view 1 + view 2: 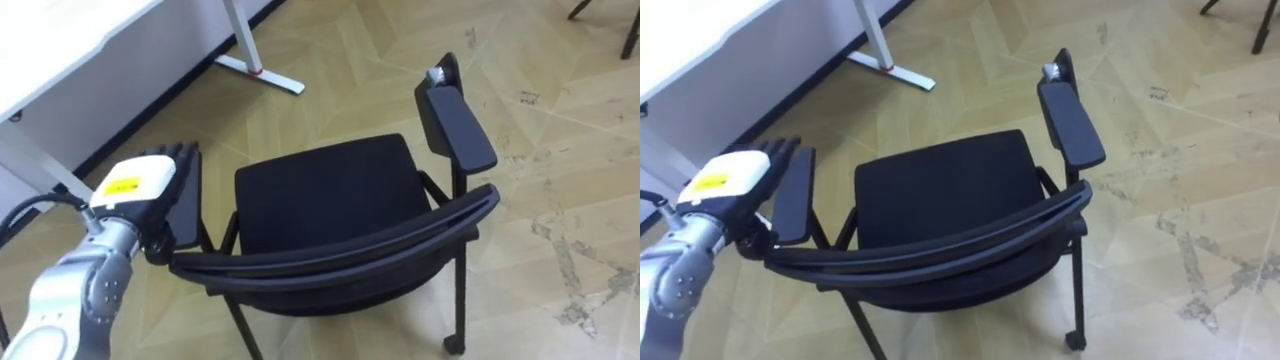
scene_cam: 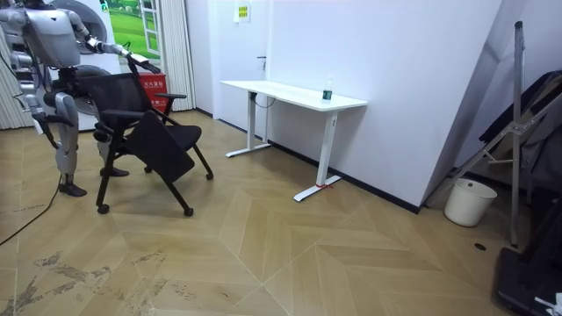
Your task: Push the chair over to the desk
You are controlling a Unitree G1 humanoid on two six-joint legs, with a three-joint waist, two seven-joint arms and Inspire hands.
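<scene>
- Left hand (image 1: 135, 185), lower left, is laid straight-fingered against the armrest (image 1: 186, 205) of the chair (image 1: 325, 195), nothing clasped.
- Frame is judged light, stiff, wheeled; backrest rim (image 1: 340, 247) is best pushed.

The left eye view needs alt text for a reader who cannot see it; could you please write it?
Seen from above, the robot's left hand, fingers straight, lies alongside the left armrest of a black chair, its backrest nearest the camera. The chair stands on a wooden floor, with a white desk at upper left.
</scene>
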